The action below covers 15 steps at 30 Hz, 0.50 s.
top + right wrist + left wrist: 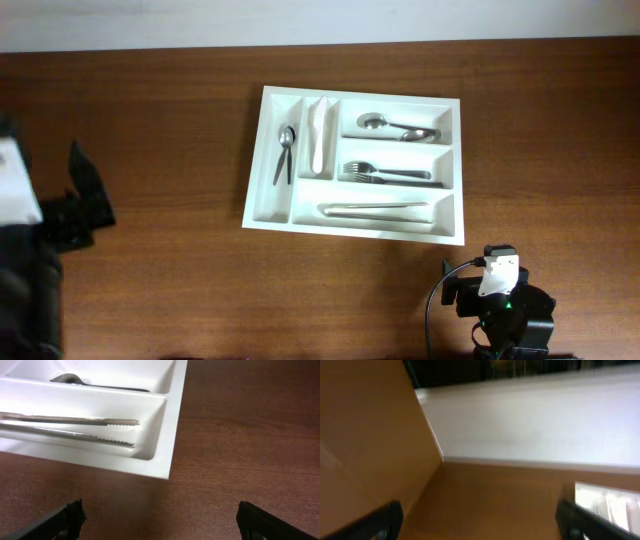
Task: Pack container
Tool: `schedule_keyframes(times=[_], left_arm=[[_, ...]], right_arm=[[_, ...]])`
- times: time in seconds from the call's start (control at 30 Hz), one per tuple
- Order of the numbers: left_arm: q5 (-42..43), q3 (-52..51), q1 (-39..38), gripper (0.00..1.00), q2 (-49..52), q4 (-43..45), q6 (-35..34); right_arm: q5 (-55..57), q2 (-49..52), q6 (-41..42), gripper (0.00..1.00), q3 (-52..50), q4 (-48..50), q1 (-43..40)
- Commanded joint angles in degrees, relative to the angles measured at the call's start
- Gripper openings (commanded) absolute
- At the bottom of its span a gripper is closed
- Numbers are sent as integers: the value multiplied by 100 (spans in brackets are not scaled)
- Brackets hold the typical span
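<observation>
Our left gripper stands wide and empty, well apart from the container at mid-table. Our right gripper, equally wide and empty, hangs near its corner, and we judge a low swing could shove it askew. Inside we count 2 teaspoons, 1 white utensil, spoons and forks, perhaps 2 each, and 1 tongs.

A brown wooden table is filling the frame, a white strip is running along the top, and a large spoon, fork and tongs are lying right of centre.
</observation>
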Motion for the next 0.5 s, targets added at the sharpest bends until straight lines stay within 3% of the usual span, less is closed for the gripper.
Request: schedule_keyframes(times=[0.0,0.23,0.47], left_arm=[[-50,-2275,39,99,-994,1233,109],[953,-5751,39,99,-2575,3606,90],[1115,-7353,39,99,-3259,4216,92]], right_arm=[[-31,-63,-39,99,-33,17,52],[-31,-63,-39,99,-33,20,50],[-31,-63,-39,99,-33,17,50]])
